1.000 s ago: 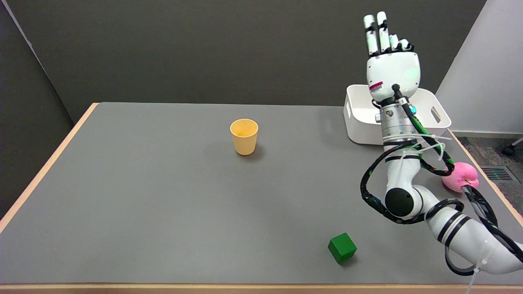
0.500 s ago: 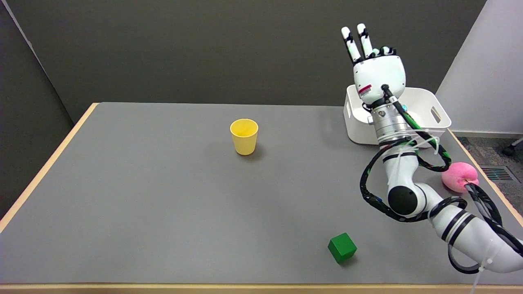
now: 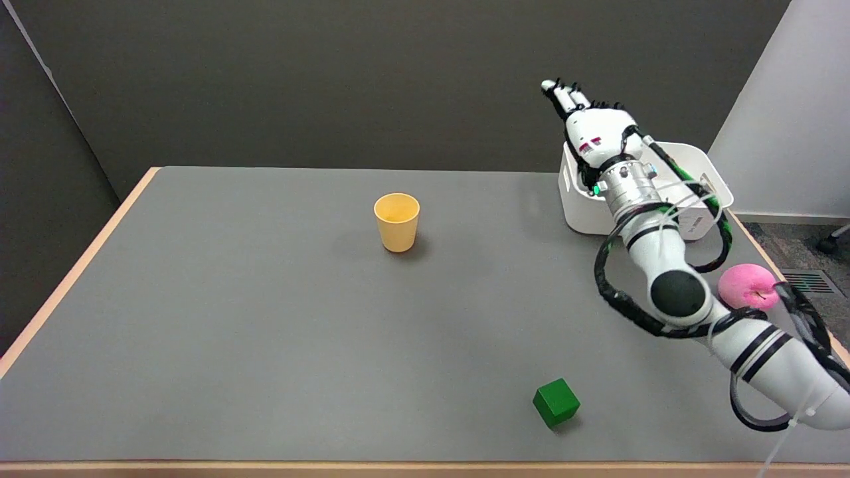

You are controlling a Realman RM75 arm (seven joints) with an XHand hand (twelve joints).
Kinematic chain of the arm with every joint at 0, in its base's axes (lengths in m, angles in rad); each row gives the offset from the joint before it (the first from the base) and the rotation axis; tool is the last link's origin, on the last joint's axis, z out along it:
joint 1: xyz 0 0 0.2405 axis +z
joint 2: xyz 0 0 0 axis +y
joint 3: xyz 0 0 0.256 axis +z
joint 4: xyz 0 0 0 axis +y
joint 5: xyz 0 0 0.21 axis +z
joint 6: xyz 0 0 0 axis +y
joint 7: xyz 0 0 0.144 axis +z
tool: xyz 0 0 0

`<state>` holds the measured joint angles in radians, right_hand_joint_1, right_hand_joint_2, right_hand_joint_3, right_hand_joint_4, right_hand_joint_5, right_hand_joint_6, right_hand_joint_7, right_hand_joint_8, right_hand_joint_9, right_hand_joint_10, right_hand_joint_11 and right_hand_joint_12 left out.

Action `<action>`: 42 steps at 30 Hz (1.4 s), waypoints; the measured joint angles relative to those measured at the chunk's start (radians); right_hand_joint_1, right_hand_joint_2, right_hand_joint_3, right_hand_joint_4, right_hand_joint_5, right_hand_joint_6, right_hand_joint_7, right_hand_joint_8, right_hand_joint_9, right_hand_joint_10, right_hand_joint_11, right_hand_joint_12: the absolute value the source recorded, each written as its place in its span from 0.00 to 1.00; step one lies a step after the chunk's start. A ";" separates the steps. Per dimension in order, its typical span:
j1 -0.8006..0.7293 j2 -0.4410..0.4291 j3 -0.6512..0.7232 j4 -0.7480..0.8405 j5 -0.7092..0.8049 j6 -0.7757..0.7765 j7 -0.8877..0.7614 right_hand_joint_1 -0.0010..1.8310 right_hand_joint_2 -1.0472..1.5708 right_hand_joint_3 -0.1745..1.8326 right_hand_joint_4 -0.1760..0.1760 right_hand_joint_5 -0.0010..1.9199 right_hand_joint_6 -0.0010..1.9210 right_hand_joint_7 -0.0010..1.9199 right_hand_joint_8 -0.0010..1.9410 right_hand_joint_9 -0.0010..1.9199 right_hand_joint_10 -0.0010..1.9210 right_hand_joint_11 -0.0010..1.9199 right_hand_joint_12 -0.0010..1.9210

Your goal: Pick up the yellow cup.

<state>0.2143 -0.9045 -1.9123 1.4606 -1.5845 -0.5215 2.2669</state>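
Standing upright on the grey table (image 3: 232,318), the cup (image 3: 397,222) is well apart from the right hand (image 3: 593,126) — which hangs in the air over the far right, fingers (image 3: 561,97) stretched out, holding nothing. A white bin (image 3: 690,166) sits behind the arm; a pink ball (image 3: 747,285) and green cube (image 3: 556,401) lie nearer.

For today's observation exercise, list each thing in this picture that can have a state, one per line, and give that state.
yellow cup: upright, mouth open, standing alone on the table.
right hand: raised in the air before the bin, holding nothing, fingers extended.
white bin: upright, open-topped; contents hidden.
green cube: resting on the table, untouched.
pink ball: lying near the table's right edge, partly behind the arm.
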 measured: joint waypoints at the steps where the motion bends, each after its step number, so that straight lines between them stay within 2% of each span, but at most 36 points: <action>1: 0.003 0.003 0.013 0.003 0.041 0.037 0.002 1.00 0.61 0.62 0.75 0.03 0.16 0.13 0.14 0.47 1.00 0.44 0.76; 5: 0.017 0.015 0.059 0.009 0.191 0.165 0.008 1.00 0.61 0.62 0.80 0.00 0.08 0.11 0.14 0.47 1.00 0.43 0.76; 11: 0.040 0.028 0.120 -0.010 0.410 0.342 0.013 1.00 0.61 0.63 0.83 0.01 0.14 0.10 0.13 0.48 1.00 0.44 0.76; 16: 0.066 0.035 0.159 -0.063 0.607 0.512 0.004 1.00 0.60 0.64 0.77 0.05 0.16 0.10 0.14 0.46 1.00 0.45 0.79; 21: 0.085 0.039 0.186 -0.113 0.783 0.651 -0.043 1.00 0.59 0.67 0.67 0.11 0.19 0.15 0.17 0.47 1.00 0.46 0.82; 24: 0.089 0.041 0.199 -0.128 0.861 0.708 -0.081 1.00 0.59 0.68 0.67 0.14 0.21 0.18 0.19 0.47 1.00 0.46 0.83; 33: 0.049 0.077 0.229 -0.089 0.989 0.741 -0.208 1.00 0.58 0.69 0.71 0.15 0.23 0.22 0.21 0.48 1.00 0.46 0.83; 42: -0.025 0.127 0.224 0.000 0.982 0.678 -0.283 1.00 0.58 0.71 0.73 0.19 0.27 0.28 0.26 0.49 1.00 0.47 0.84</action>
<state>0.1898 -0.7774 -1.6886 1.4602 -0.6021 0.1565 1.9841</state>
